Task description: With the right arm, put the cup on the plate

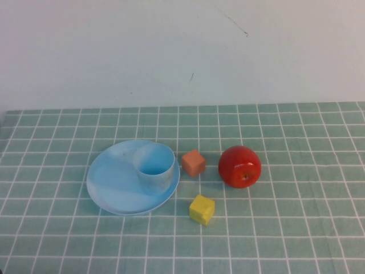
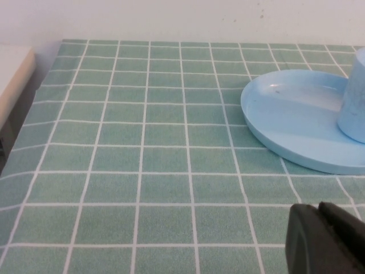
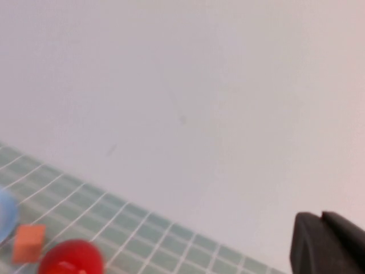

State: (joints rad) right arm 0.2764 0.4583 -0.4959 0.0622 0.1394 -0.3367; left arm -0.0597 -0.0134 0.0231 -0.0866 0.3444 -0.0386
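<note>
The light blue cup [image 1: 155, 166] stands upright on the right part of the light blue plate [image 1: 113, 182], left of the table's middle. Both show in the left wrist view, the cup [image 2: 355, 103] on the plate [image 2: 285, 114]. My left gripper [image 2: 320, 212] is shut and empty, low over the cloth, short of the plate. My right gripper [image 3: 319, 220] is shut and empty, raised and facing the white wall; the plate's edge [image 3: 4, 217] shows far below it. Neither arm shows in the high view.
An orange cube [image 1: 194, 163] sits just right of the plate, a red apple [image 1: 240, 166] further right, a yellow cube [image 1: 202, 209] nearer the front. The green checked cloth [image 1: 296, 228] covers the table. A white wall stands behind. The cloth's left edge [image 2: 34, 114] drops off.
</note>
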